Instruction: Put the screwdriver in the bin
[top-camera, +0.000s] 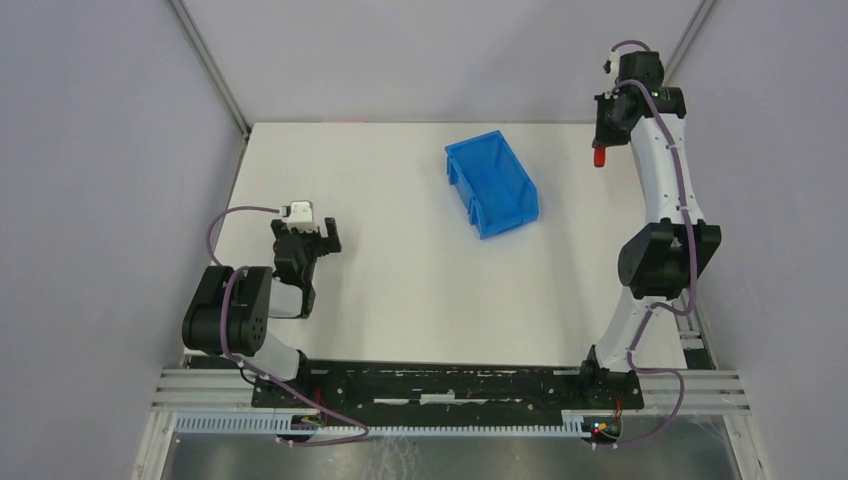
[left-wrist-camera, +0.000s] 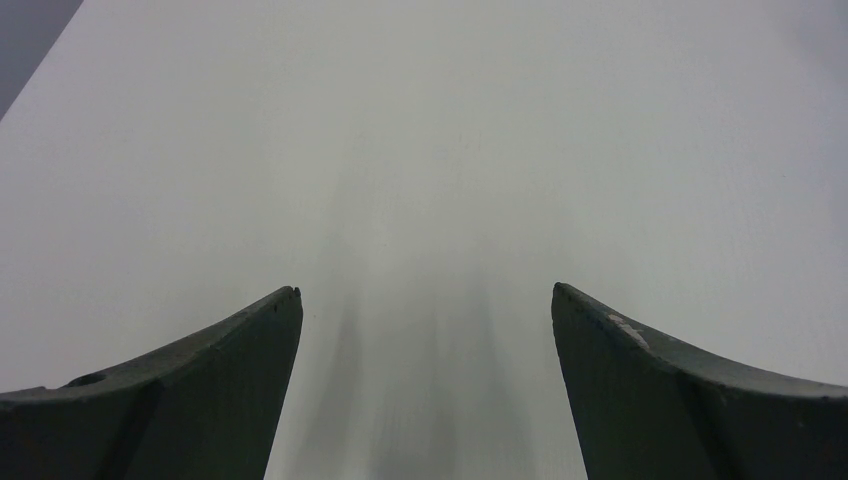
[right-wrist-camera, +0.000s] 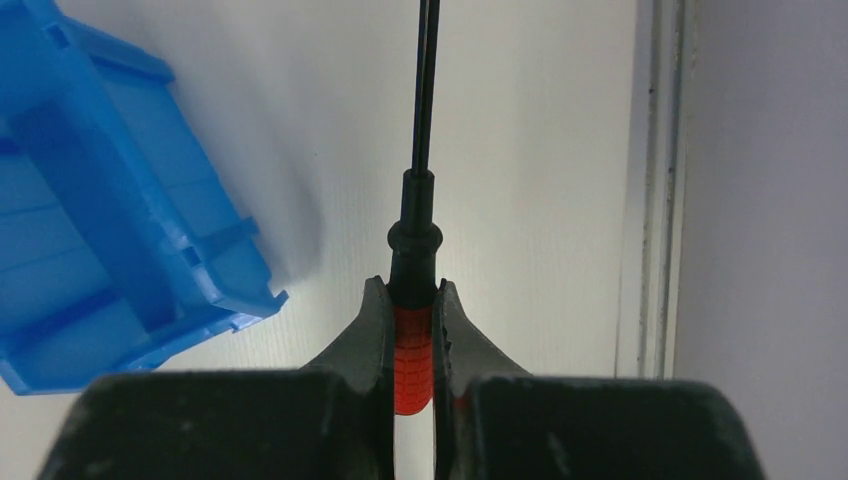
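- I am holding the screwdriver (right-wrist-camera: 413, 235) in the right gripper (right-wrist-camera: 411, 300). The jaws are pinching narrowly on the red handle, and the black shaft is pointing away toward the top of the wrist frame.
- In the overhead view the tool is sitting at the upper right of the frame. It is well apart from the bin (top-camera: 519, 172), which is standing just above centre on the table (top-camera: 400, 290).
- I am judging that the pads are catching the handle near its collar end. A quick swing leftward could be letting the tool pivot or slide out before it is reaching the bin.
- The shaft is sticking out well beyond the fingers, so I am watching for it clipping the bin's rim on the way across. That could be shoving the bin or levering the screwdriver loose.
- The bin is lying askew to the table edges. Releasing off-centre could be dropping the tool onto a wall, or outside over the low front lip.
- The right arm is working close to the rail and side wall at the right of the frame, and a wide elbow sweep could be brushing them.
- The left gripper (left-wrist-camera: 425, 295) is standing wide open over the table at the left, holding nothing, and I am seeing no conflict with the path.
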